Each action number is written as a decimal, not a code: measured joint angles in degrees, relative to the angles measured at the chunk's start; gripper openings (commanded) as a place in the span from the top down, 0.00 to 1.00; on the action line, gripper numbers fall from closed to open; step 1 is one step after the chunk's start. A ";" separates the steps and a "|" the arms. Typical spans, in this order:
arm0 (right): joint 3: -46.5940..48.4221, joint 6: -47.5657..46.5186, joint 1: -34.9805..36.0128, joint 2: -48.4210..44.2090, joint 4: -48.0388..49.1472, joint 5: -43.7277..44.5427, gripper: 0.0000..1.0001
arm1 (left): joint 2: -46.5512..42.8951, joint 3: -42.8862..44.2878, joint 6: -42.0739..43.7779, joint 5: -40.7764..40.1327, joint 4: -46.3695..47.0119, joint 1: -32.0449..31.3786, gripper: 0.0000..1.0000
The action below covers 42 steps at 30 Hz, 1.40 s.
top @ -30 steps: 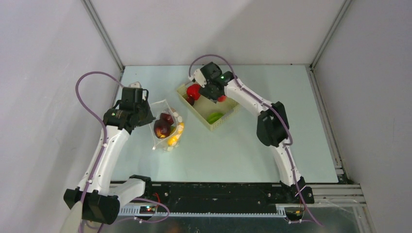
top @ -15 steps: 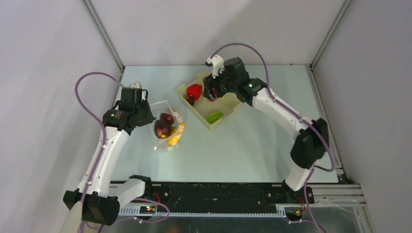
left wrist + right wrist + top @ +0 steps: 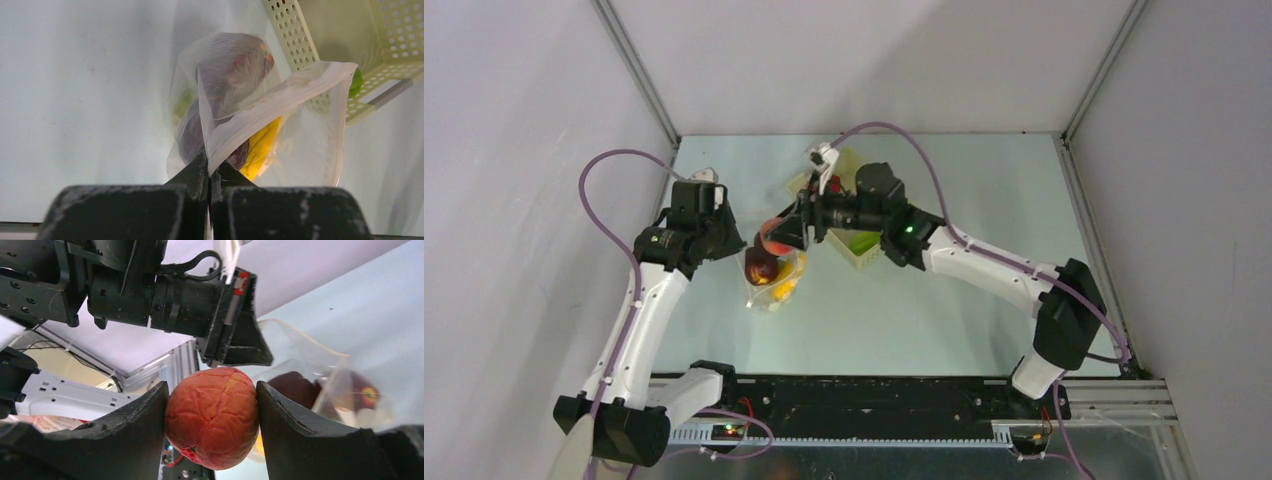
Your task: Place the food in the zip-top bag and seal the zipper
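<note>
The clear zip-top bag (image 3: 776,285) lies left of centre, with dark purple (image 3: 760,268) and yellow (image 3: 785,291) food inside. My left gripper (image 3: 736,240) is shut on the bag's mouth edge (image 3: 260,102) and holds it up and open; the zipper strip itself is not distinguishable. My right gripper (image 3: 780,238) is shut on a red toy fruit (image 3: 212,416) and holds it just above the bag's mouth, close to the left gripper. In the right wrist view the bag (image 3: 320,370) lies just beyond the fruit. A green piece (image 3: 864,241) lies in the basket.
The pale yellow latticed basket (image 3: 869,258) stands just right of the bag, partly under my right arm; it also shows in the left wrist view (image 3: 320,50). Grey walls enclose the table on three sides.
My right gripper lifted the red fruit out of the basket and carried it left to the bag's mouth. The left gripper kept holding the bag.
</note>
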 measured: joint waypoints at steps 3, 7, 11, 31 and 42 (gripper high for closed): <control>0.17 1.92 3.17 2.49 2.27 2.75 0.89 | -0.28 0.00 0.02 0.92 0.37 0.00 1.00; 0.46 3.54 4.85 5.97 2.34 8.35 0.89 | -0.66 0.00 0.07 1.68 0.85 0.00 1.00; 1.90 3.91 5.33 9.46 0.35 13.73 0.89 | -1.01 0.00 0.11 2.56 1.14 0.00 1.00; 12.79 -11.67 12.41 13.66 -23.02 35.36 0.56 | -2.51 -0.09 0.55 5.90 1.68 0.00 1.00; 12.76 -16.31 12.50 13.70 -28.02 40.87 0.01 | -2.82 -0.66 0.52 6.10 2.40 0.00 1.00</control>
